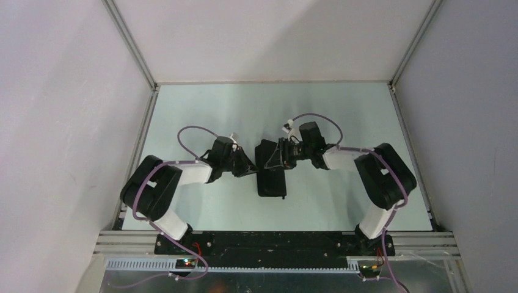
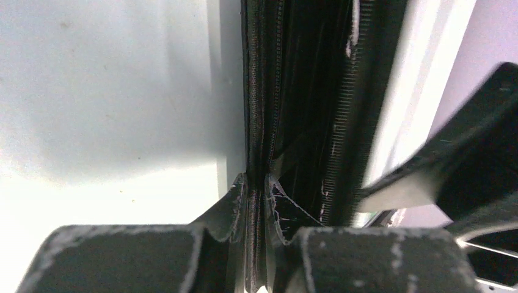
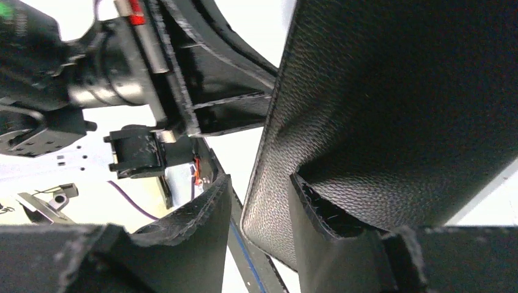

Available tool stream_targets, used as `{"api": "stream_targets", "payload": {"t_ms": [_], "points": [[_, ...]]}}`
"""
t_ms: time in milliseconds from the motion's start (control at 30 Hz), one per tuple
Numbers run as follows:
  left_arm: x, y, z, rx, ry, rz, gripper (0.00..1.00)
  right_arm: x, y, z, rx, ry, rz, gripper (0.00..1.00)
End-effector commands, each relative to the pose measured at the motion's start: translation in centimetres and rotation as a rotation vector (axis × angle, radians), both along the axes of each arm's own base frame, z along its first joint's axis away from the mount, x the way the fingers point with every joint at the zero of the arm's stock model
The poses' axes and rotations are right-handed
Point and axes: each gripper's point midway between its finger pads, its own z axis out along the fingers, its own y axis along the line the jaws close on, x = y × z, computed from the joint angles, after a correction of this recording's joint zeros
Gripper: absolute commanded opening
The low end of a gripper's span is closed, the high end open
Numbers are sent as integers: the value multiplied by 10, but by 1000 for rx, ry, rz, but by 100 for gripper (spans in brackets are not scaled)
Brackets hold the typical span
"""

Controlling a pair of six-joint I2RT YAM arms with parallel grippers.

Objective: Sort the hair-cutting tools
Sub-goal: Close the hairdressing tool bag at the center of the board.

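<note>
Left gripper [image 2: 256, 210] fills the bottom of its own wrist cam, and its fingers [image 2: 229, 210] are squeezed almost together on the zipper edge [image 2: 262, 110] of the black zip case [image 1: 272, 183], so it's got a proper pinch on that seam. Right gripper [image 3: 259, 186] is a different story. Its jaws are clearly apart, and the corner of the case's pebbled flap [image 3: 397, 91] sits in the gap, close by one finger but not clamped as far as I can see. From the top cam both arms reach in toward the middle of the pale green table [image 1: 201, 110] and meet over the case, the left one at its left side, the right one over its middle. Scissors and combs don't show in any view, so I can't tell where they are.
</note>
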Motion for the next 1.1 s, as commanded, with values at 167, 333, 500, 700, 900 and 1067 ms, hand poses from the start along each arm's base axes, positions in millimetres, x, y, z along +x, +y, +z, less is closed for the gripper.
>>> {"api": "stream_targets", "payload": {"t_ms": [167,333,500,700,900,1067], "points": [[-4,-1,3,-119,0,34,10,3,18,-41,-37,67,27,42],[-6,17,1,-130,-1,114,17,1,15,-57,-74,90,19,39],[-6,29,9,-98,-42,159,35,0,12,-60,-99,81,22,36],[2,32,29,-79,-100,170,62,-2,12,-60,-123,64,34,36],[14,14,33,-74,-100,113,61,-5,15,-56,-153,23,63,35],[16,0,19,-45,-48,78,54,-5,12,-54,-170,1,62,35]]}}
